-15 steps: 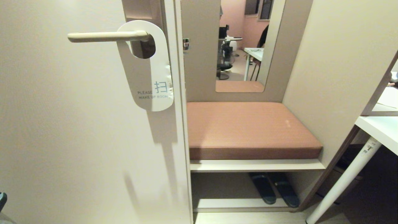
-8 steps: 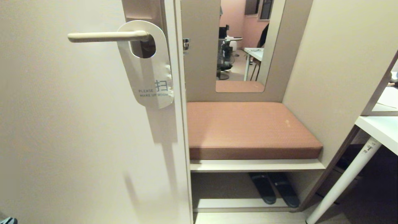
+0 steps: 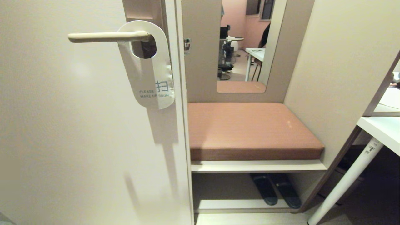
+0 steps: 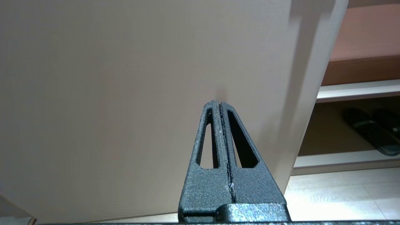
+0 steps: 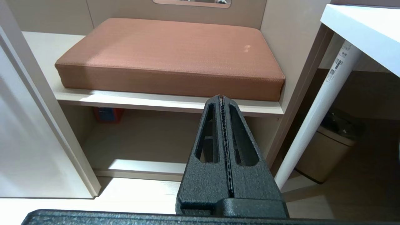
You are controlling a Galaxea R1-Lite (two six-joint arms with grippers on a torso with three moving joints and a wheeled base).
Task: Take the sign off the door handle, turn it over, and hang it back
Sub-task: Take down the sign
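The sign (image 3: 150, 70) hangs by its hole on the cream door handle (image 3: 106, 37), white side out, reading "PLEASE MAKE UP ROOM". The handle sits on a tall brown-grey plate (image 3: 142, 11) near the door's edge. Neither gripper shows in the head view. My left gripper (image 4: 218, 104) is shut with nothing in it, low down and facing the plain lower door panel (image 4: 125, 93). My right gripper (image 5: 222, 98) is shut and empty too, low in front of the bench shelf, far below the sign.
Right of the door stands a niche with a brown cushion (image 3: 250, 128) on a shelf, dark slippers (image 3: 275, 189) beneath, and a mirror (image 3: 247, 47) above. A white table (image 3: 381, 129) with a slanted leg (image 3: 343, 184) is at the right, a bin (image 5: 325, 153) under it.
The left gripper's tip at the head view's lower left corner sank out of sight. The sign's lower end swung slightly and now hangs a little higher against the door edge.
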